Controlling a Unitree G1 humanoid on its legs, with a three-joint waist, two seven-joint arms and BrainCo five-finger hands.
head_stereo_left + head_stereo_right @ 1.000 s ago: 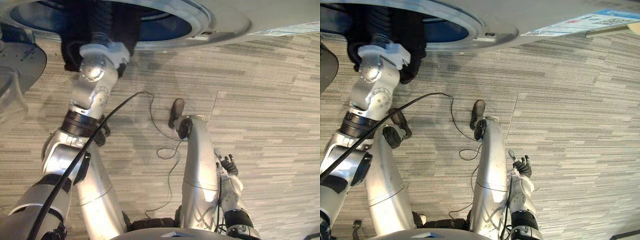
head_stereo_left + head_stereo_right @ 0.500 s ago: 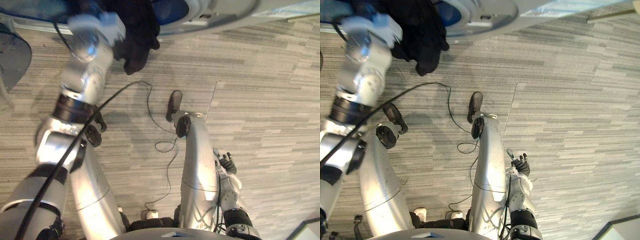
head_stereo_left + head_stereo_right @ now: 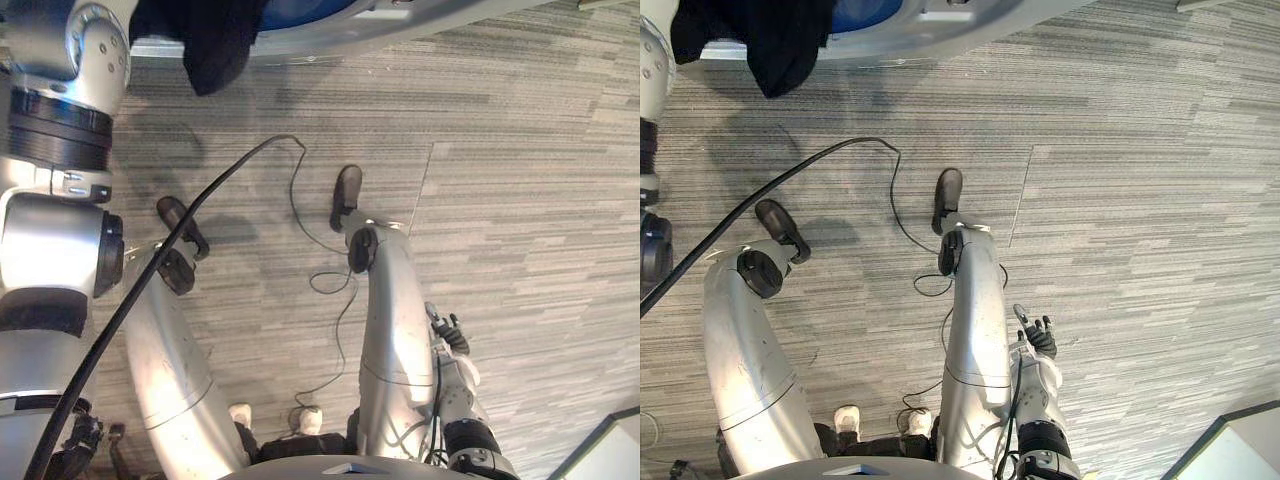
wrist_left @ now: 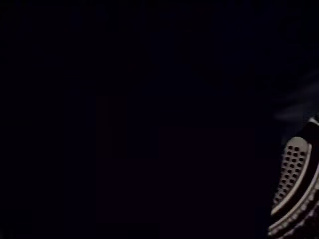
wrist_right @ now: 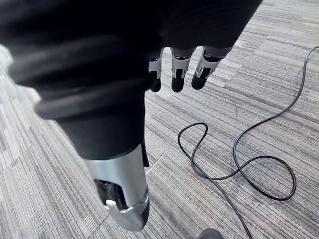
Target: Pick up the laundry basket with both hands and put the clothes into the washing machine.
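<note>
The dark garment (image 3: 775,45) hangs half out over the rim of the washing machine (image 3: 940,28); cloth hides my left robot hand, so I cannot tell its grip. I'd push the garment deep into the drum (image 4: 294,169) before letting go. My right robot hand (image 3: 1038,338) hangs at my side, fingers slack, holding nothing

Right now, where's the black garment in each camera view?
Left eye view: black garment at top left, hanging over the washer's door rim.
Right eye view: top left, over the same rim.
Left wrist view: too dark to tell.
Right wrist view: carpet under the right hand.
Shared landmark: the door rim.
</note>
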